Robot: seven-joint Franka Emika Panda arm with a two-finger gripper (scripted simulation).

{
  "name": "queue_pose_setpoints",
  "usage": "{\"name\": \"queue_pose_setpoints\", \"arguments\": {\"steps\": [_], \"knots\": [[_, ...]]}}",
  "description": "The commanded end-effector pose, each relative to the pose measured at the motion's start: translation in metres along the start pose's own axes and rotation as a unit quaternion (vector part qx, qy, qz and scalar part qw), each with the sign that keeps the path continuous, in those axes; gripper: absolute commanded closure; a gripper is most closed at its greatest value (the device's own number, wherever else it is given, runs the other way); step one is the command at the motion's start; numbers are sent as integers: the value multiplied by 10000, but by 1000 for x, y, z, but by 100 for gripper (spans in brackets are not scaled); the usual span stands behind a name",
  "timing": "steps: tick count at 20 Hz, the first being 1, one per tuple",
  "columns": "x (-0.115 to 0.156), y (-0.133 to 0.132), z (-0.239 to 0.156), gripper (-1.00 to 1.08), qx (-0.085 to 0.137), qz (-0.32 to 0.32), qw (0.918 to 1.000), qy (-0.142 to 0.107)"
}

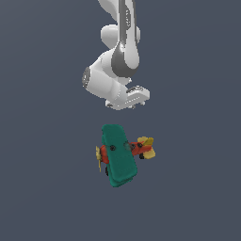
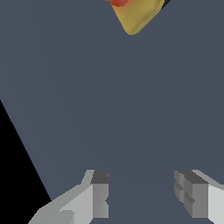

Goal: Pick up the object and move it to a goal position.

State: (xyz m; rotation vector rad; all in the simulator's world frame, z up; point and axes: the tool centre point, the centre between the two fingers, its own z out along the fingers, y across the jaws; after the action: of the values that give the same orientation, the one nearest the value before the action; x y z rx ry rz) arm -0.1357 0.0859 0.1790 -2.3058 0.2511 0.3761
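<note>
One toy biplane (image 1: 120, 154) is lying on the flat grey-blue surface (image 1: 42, 188) I am watching from afar. In the exterior view it is sitting just below the middle of the picture. Its teal-green wings are running from about 12 o'clock to 6 o'clock. Its red body is crossing beneath them, with the yellow propeller pointing toward 9 o'clock and the yellow tail toward 3 o'clock. Small black wheels are peeking out under the wings.

The white arm (image 1: 120, 47) is reaching in from 12 o'clock. Its tool (image 1: 128, 104) is hanging at 12 o'clock of the plane, apart from it and touching nothing.

In the wrist view, the tool (image 2: 142, 194) is showing two grey fingers (image 2: 99, 194) standing wide apart, with only bare surface between them, so it is gripping nothing. A yellow tip of the plane with a bit of red beside it (image 2: 135, 15) is poking in at the far edge of that picture, well clear of the fingers.
</note>
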Motion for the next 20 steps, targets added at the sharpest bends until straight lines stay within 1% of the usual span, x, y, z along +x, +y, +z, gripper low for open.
{"name": "queue_pose_setpoints", "arguments": {"steps": [1, 10, 20], "knots": [[1, 1, 4, -20, 151, 42, 9999, 27], [6, 5, 14, -20, 661, 182, 9975, 177], [14, 9, 21, -20, 1180, 316, 9915, 441]]}}
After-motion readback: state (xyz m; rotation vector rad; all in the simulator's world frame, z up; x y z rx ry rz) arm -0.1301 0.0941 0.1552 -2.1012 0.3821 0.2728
